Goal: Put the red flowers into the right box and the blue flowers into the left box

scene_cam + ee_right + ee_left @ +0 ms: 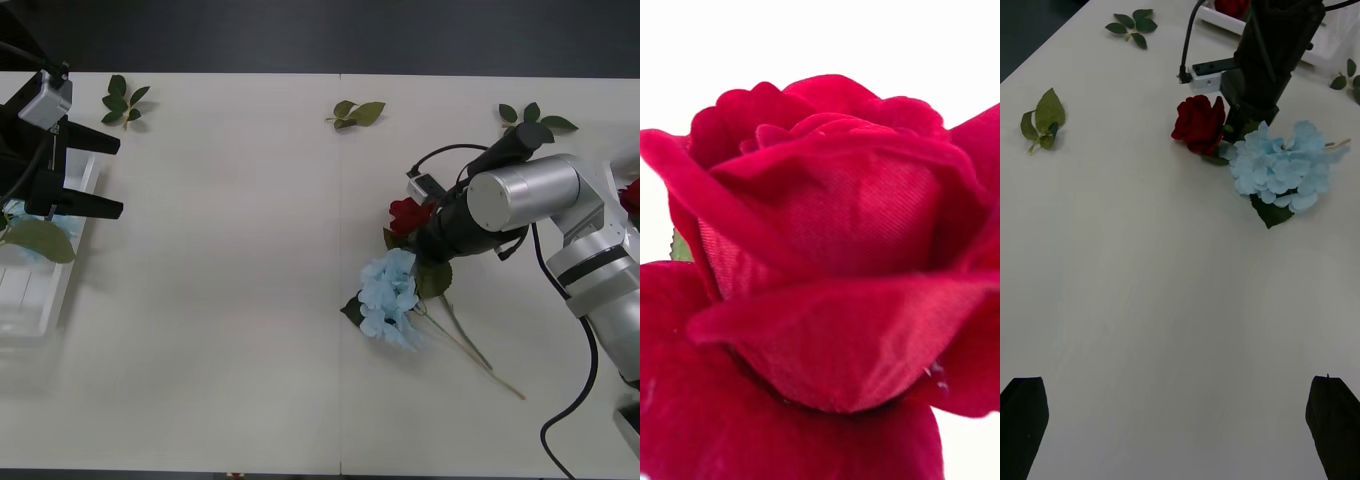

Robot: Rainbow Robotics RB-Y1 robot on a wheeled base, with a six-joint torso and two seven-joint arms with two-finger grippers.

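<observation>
Right claw [418, 222] low at red rose [408, 213], grip unclear, left claw [108, 178] spread over left box [40, 300]

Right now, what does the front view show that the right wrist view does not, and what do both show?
Front view alone: the left gripper open beside the left box, the blue flower on the table, leaf sprigs, and the right gripper down at the red rose. Right wrist view alone: the rose's petals from very close. Both share that rose.
</observation>
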